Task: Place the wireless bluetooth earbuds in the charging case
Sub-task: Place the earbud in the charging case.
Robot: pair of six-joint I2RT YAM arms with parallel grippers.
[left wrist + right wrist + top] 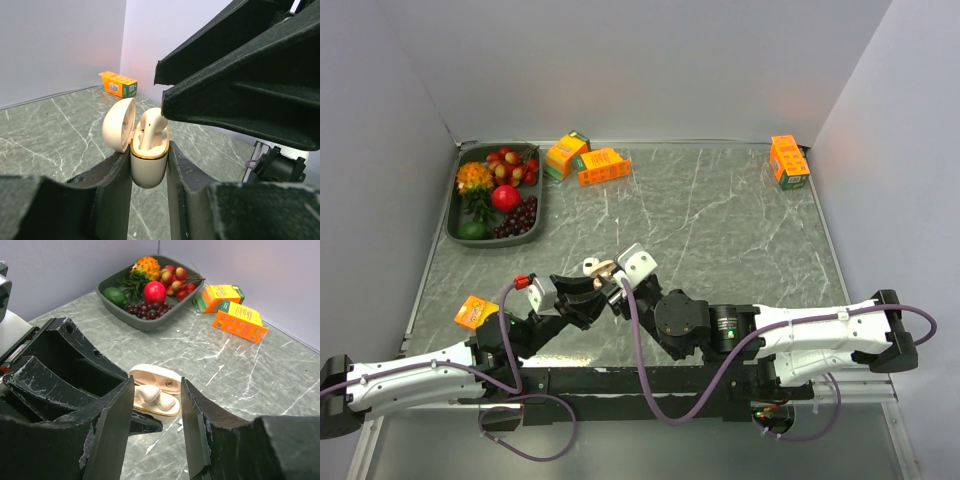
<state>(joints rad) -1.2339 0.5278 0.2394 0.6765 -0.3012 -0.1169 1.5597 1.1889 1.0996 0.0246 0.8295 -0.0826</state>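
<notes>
My left gripper point(592, 287) is shut on the cream charging case point(148, 170), which has a gold rim, and holds it upright with its lid point(119, 124) open. Two white earbuds sit in the case point(156, 411): one point(148, 392) on the left and one point(165, 401) on the right. In the left wrist view one earbud point(151, 124) stands well above the rim. My right gripper point(156, 386) is open just above the case, one finger on each side of it, touching nothing. Its black fingers point(240, 100) fill the upper right of the left wrist view.
A dark tray point(453, 222) of fruit stands at the back left. Two orange boxes point(592, 160) lie beside it, another orange box point(788, 160) is at the back right, and a small one point(475, 312) is near the left arm.
</notes>
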